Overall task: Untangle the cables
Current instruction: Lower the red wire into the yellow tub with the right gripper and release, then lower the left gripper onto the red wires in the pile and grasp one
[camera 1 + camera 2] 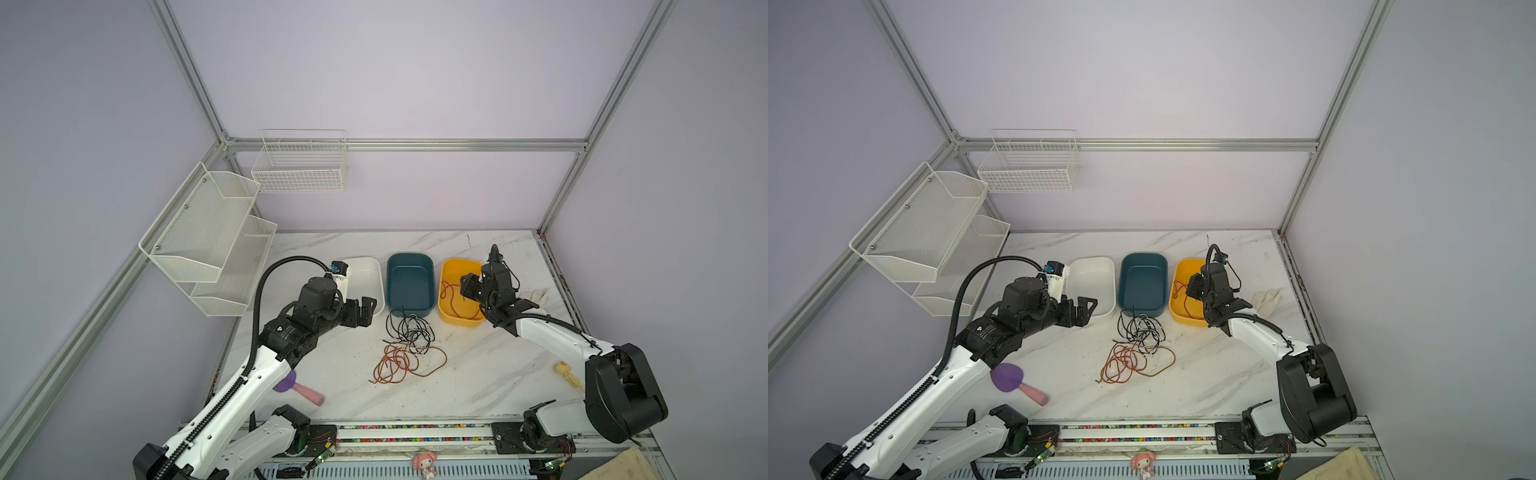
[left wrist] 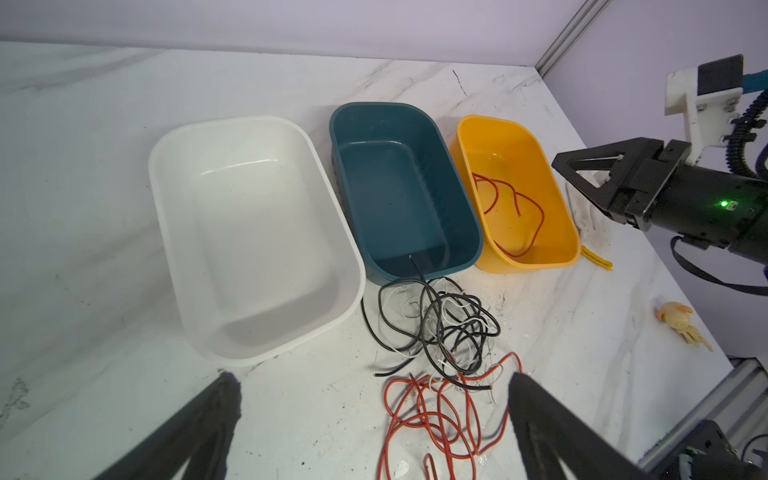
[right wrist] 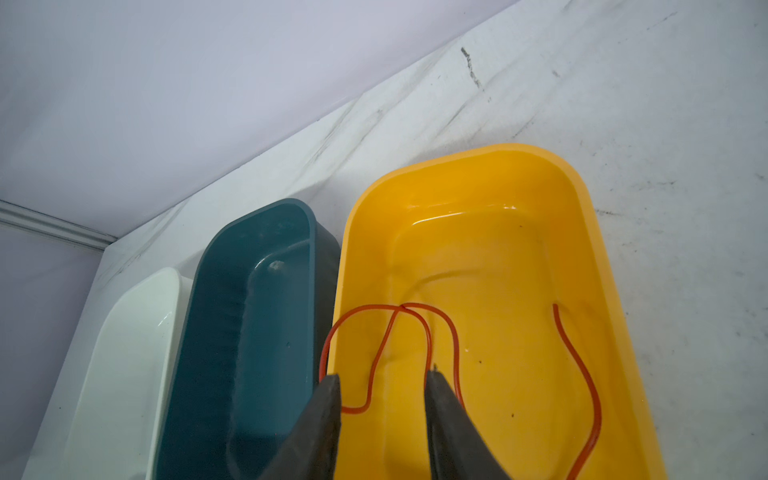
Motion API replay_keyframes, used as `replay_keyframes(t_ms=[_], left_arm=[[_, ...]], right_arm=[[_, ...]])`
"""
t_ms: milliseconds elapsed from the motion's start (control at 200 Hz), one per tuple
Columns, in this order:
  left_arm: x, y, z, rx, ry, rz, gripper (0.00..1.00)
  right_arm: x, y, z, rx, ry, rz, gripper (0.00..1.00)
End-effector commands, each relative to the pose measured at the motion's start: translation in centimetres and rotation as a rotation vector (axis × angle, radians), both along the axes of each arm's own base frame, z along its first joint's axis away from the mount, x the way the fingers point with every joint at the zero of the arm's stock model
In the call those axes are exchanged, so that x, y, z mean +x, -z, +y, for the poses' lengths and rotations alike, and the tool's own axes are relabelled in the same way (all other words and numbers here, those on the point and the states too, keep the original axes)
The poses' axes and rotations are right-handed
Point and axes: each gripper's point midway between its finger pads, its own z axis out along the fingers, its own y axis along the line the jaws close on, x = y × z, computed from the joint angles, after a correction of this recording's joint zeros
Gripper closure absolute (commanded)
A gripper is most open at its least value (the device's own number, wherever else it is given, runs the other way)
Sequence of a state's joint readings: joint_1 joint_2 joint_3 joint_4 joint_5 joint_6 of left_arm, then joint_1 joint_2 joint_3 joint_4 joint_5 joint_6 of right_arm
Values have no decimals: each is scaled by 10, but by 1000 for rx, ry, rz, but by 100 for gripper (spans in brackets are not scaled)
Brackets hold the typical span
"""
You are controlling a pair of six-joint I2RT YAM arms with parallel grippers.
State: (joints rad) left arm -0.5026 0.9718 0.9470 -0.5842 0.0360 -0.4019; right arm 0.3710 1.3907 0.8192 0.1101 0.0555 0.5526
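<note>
Right claw [image 3: 383, 374] first: its two fingers stand apart above the yellow tub [image 3: 582, 187], gripping nothing. One red cable [image 3: 584, 374] lies loose on the floor of that tub in a couple of curling loops. Part of it runs beneath the fingertips, and I can't tell whether anything touches.

On the other side, my left claw [image 2: 374, 377] is spread wide and empty. It sits by the near corner of the white tub [image 2: 166, 174], facing the heap.

I see the rest of the cables [image 1: 409, 336] lying on the table [image 1: 490, 374] in front of the blue tub [image 2: 345, 120]. Black and white strands are knotted together closest to that tub. A red-orange bundle [image 1: 395, 365] of loops lies on the near side, its edge overlapping the black ones. One black end [image 2: 417, 268] pokes up over the blue tub's near rim.

In both top views the three tubs stand in a row, white, blue, yellow from left to right, close together. Beside my left arm a purple scoop [image 1: 1009, 376] with a pink handle lies on the table, and a pale cloth [image 1: 1266, 299] lies to the right of the yellow tub.
</note>
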Motion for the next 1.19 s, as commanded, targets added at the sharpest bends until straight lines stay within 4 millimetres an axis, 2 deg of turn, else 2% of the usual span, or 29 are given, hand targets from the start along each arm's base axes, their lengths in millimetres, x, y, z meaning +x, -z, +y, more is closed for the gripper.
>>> replay_keyframes(t_ms=[0,215,410,520,670,870,1015,1190], left_arm=[[-15,25,-21,-65,48,92,0],[-40,63,-44,-61,101,181,0],[-56,96,-46,-37,99,242,3],[-58,105,-52,-32,112,258,10],[-59,116,-61,-6,137,288,27],[-59,129,-68,54,167,307,47],[-61,141,-70,87,176,334,52],[-60,143,-73,105,179,335,60]], right_arm=[[-4,-27,2,26,-26,-40,56],[-15,-58,7,35,-86,-102,41],[-23,-63,9,24,-124,-117,33],[-25,-58,10,5,-151,-113,31],[-30,-54,18,28,-195,-112,28],[-35,-53,17,29,-204,-127,28],[-36,-51,16,27,-204,-129,28],[-35,-50,18,29,-210,-128,28]])
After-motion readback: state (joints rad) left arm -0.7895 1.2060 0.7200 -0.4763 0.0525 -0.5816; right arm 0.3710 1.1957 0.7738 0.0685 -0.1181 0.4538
